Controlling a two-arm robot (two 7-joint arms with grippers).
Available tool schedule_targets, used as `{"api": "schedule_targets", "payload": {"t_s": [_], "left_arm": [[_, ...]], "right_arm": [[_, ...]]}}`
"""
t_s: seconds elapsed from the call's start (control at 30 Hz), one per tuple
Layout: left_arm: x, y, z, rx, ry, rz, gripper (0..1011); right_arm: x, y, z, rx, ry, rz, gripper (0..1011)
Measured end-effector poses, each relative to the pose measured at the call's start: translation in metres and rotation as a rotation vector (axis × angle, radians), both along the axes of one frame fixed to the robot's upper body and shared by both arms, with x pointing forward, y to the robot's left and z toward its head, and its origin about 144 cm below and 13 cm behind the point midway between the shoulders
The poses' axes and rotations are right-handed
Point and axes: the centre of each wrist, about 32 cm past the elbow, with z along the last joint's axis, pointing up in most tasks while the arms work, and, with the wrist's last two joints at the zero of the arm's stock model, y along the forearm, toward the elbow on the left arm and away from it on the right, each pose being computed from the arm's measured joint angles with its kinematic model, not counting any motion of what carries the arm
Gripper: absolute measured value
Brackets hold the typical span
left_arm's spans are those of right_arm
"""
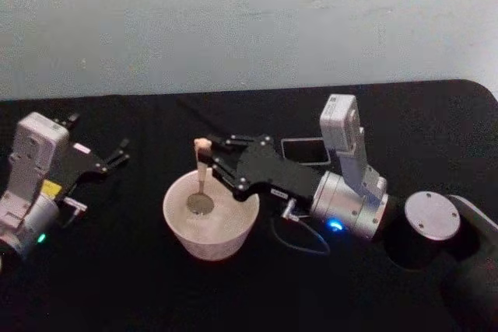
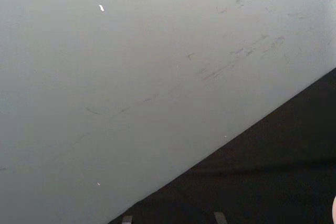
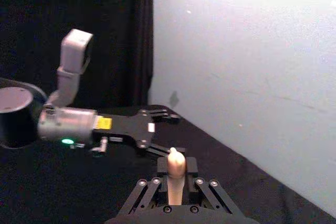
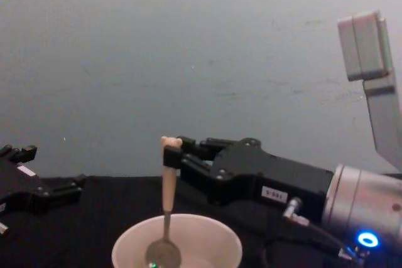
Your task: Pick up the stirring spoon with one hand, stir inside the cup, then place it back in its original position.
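- Inside the cup (image 1: 214, 240), near the middle of the black table (image 1: 117, 285), the stirring spoon (image 1: 201, 183) stands close to upright. Its round bowl is low in the cup and its cream handle rises well above the rim.
- Over the cup's far side, the right gripper (image 1: 212, 153) reaches in from the robot's right. Its fingers are closed on the upper handle, with the small rounded tip poking out just above them.
- From the chest view, the spoon (image 4: 168, 183) leans very slightly, and the black gripper (image 4: 174, 153) clamps it from the right just below the tip. A blue light glows on the silver wrist (image 4: 361, 208) behind it.
- In the right wrist view, the handle end (image 3: 176, 169) stands between the two black finger linkages, and the gripper's own body covers the cup below it.
- Whether the spoon's bowl rests on the cup's floor or hangs just above it cannot be told, and the thin stem is hard to make out against the pale inner wall.
- Just behind the right gripper a dark square holder (image 1: 306, 150) stands on the table, apart from the cup. The gripper body and the white camera housing on the wrist partly hide it.
- Off to the robot's left, well apart from the cup, the left gripper (image 3: 170, 132) rests with its fingers spread, holding nothing.
- Behind the table runs a pale, scuffed wall (image 2: 131, 66).
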Motion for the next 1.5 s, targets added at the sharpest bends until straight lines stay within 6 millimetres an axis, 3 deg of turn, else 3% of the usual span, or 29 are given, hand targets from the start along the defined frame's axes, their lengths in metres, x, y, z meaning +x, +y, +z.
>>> {"api": "schedule_targets", "payload": {"t_s": [0.77, 1.17, 1.5], "left_arm": [[0.0, 0.0, 0.0, 0.0, 0.0, 0.0, 1001], [0.0, 0.0, 0.0, 0.0, 0.0, 0.0, 1001], [0.0, 0.0, 0.0, 0.0, 0.0, 0.0, 1001]], "right_arm": [[0.004, -0.018, 0.001, -0.006, -0.014, -0.076, 203], [-0.014, -0.031, 0.001, -0.007, 0.004, -0.058, 203], [-0.032, -0.022, -0.002, -0.009, 0.032, 0.029, 203]]}}
